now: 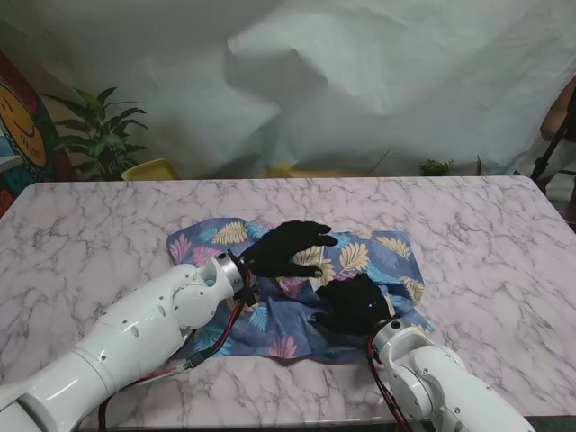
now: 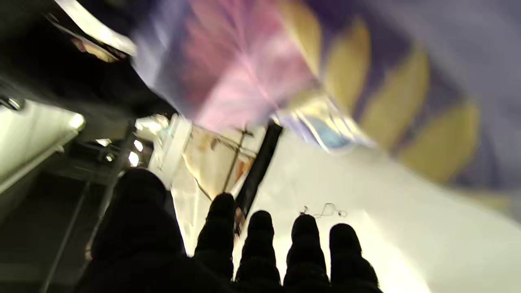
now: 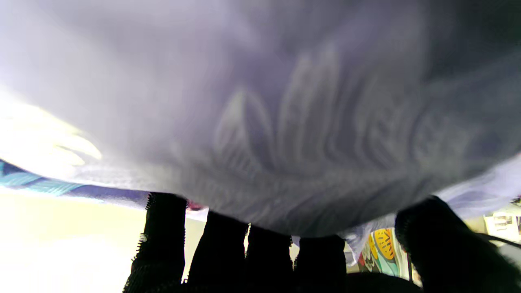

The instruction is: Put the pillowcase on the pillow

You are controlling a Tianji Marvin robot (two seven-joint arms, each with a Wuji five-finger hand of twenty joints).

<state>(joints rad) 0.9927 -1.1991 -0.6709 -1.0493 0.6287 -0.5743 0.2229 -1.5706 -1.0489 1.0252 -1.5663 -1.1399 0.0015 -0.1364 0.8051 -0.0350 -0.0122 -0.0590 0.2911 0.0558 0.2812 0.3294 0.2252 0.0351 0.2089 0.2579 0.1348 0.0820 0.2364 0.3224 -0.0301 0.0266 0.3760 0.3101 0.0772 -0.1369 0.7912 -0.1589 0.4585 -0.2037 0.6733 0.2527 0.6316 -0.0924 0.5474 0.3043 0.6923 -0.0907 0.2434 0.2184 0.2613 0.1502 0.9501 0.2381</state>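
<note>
A blue pillowcase printed with pink, yellow and teal leaves lies rumpled in the middle of the marble table. I see no separate pillow. My left hand, in a black glove, hovers over the pillowcase's middle with its fingers spread and nothing in it. In the left wrist view the left hand is apart from the pillowcase. My right hand sits curled on the cloth's near edge. The right wrist view shows the pillowcase draped between the thumb and fingers of the right hand.
A white sheet hangs behind the table. A potted plant and a yellow object stand beyond the far left edge. Part of a person shows at the far right. Cables run along my left forearm.
</note>
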